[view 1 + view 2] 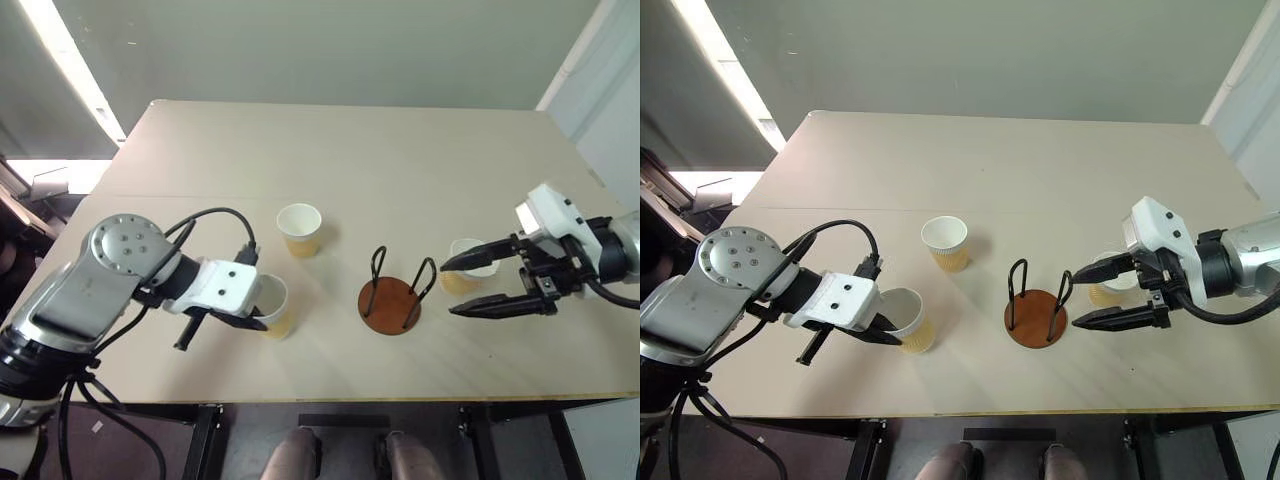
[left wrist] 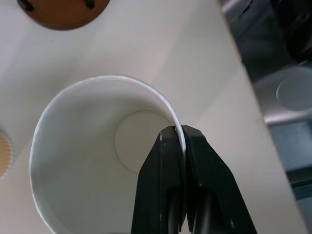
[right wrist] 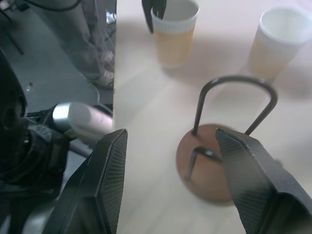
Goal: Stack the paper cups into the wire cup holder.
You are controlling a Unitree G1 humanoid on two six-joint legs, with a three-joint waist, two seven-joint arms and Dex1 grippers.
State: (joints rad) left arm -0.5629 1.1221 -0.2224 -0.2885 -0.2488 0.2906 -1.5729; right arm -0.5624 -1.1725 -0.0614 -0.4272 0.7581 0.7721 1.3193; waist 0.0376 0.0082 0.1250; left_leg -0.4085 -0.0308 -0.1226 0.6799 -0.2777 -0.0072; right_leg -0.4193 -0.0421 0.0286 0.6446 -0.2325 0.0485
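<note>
On smooth table (image 1: 400,160), tapered paper cups (image 1: 299,229)

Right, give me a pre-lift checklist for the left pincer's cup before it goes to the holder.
1. Left pincer shut on the rim of the tan paper cup with white inside: ok.
2. Held cup upright on the pale wooden table: ok.
3. Rust-brown disc holder with black wire loops holds no cup: ok.
4. Right pincer open, holding nothing: ok.
5. Middle cup stands apart from the holder: ok.
6. Grip firm enough to lift: cannot tell.
</note>
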